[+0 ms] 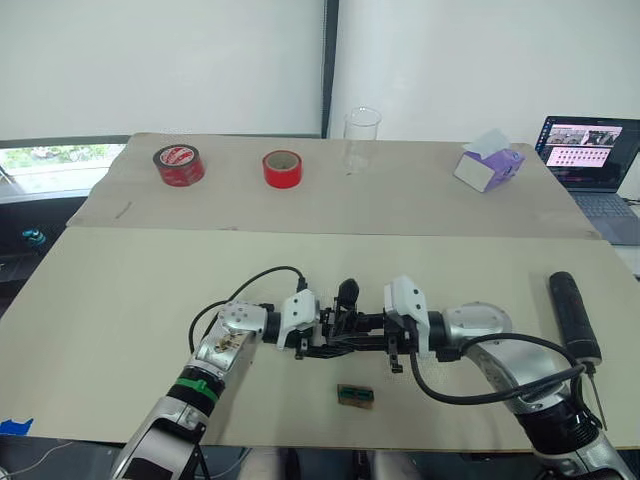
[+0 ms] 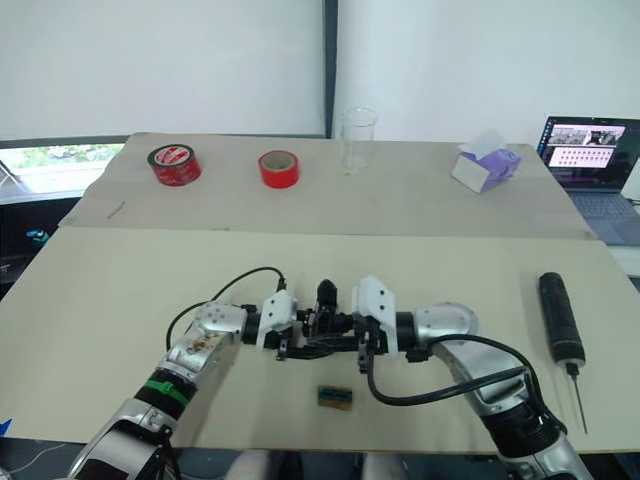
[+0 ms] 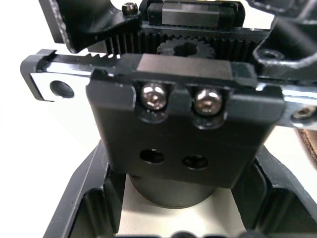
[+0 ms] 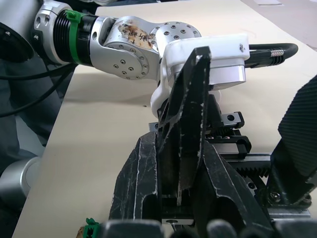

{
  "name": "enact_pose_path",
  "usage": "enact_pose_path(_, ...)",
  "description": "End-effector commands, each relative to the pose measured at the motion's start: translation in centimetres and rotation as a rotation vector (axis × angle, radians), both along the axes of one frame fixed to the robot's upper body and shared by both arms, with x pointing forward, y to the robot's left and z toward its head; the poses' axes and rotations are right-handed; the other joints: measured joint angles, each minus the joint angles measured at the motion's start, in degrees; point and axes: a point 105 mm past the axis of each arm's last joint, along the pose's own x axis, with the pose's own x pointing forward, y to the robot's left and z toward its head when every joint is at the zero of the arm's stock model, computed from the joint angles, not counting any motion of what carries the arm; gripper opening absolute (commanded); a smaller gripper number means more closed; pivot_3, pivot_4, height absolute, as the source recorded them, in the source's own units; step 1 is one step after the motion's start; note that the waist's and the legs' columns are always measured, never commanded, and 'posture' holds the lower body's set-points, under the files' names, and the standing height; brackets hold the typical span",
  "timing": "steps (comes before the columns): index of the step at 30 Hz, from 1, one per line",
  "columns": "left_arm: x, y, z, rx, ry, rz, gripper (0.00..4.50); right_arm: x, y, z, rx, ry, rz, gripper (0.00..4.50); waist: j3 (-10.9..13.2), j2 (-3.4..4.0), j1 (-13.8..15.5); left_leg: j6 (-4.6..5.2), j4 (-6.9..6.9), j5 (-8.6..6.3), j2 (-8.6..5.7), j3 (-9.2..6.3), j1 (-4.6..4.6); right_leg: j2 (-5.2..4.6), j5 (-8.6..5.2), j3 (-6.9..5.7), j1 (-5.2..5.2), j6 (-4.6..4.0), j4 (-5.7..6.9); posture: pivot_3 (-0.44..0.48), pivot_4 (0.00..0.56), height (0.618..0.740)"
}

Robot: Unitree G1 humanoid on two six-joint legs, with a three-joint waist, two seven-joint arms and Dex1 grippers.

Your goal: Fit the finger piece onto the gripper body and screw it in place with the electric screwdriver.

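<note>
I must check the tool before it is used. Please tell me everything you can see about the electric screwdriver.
The thick black cylindrical electric screwdriver lies flat on the beige table, on the robot's far right, beyond its right arm. Its rounded end points away from the robot; a thin metal bit sticks out toward the near table edge. The body looks like matte plastic or rubber. Nothing touches it except the table.
</note>
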Motion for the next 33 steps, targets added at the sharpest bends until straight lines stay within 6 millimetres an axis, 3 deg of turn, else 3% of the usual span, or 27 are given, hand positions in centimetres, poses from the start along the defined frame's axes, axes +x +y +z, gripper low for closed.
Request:
enact_pose_path(1, -0.7, 0.2, -1.2, 0.035, 0.043, -0.013, 2.34, 0.5, -0.7, -2.4, -0.11, 0.087, -0.059, 0.41, -0.1, 0.0, -0.05, 0.0, 0.0, 0.0, 0.01, 0.0, 0.01, 0.01, 0.0, 0.0, 0.0, -0.01, 0.0, 0.0, 0.15, 0.74)
enact_pose_path(9, -0.5, 0.3, -1.1, 0.04, 0.039, -0.01, 2.34, 0.7, -1.7, -4.4, -0.172, 0.128, -0.067, 0.41, -0.49, -0.07, -0.07, -0.01, -0.03, -0.01, 0.05, 0.0, 0.07, 0.01, -0.01, 0.01, 0.02, -0.05, -0.01, 0.0, 0.15, 0.74)
enact_pose_path(14, -0.4, 0.3, -1.2, 0.043, 0.037, -0.004, 2.34, 0.6, -2.2, -4.5, -0.167, 0.113, -0.054, 0.41, -0.7, 0.0, -0.02, 0.0, -0.12, -0.02, 0.05, 0.0, 0.21, -0.02, -0.14, 0.02, 0.13, 0.12, -0.06, 0.0, 0.15, 0.74)
enact_pose_path(27, -0.4, 0.2, -1.3, 0.047, 0.04, -0.005, 2.34, 1.1, -0.9, -2.2, -0.091, 0.088, -0.026, 0.41, -0.74, 0.0, 0.02, 0.0, -0.14, -0.02, 0.05, 0.0, 0.21, -0.11, -0.13, 0.01, 0.1, 0.02, -0.05, 0.0, 0.15, 0.74)
enact_pose_path(30, -0.3, 0.2, -1.3, 0.048, 0.043, -0.002, 2.34, 0.6, -0.4, -0.8, -0.005, 0.061, 0.028, 0.41, -0.74, 0.0, -0.03, 0.0, -0.15, -0.02, 0.05, 0.0, 0.21, -0.11, -0.14, 0.01, 0.09, 0.04, -0.05, 0.0, 0.15, 0.74)
enact_pose_path(33, -0.2, 0.3, -1.4, 0.046, 0.046, 0.008, 2.34, 0.3, 0.0, 0.8, 0.089, 0.005, 0.066, 1.77, -0.73, 0.0, 0.03, 0.0, -0.15, -0.02, 0.05, 0.0, 0.16, -0.1, -0.14, 0.01, 0.05, 0.04, -0.05, 0.0, 0.15, 0.74)
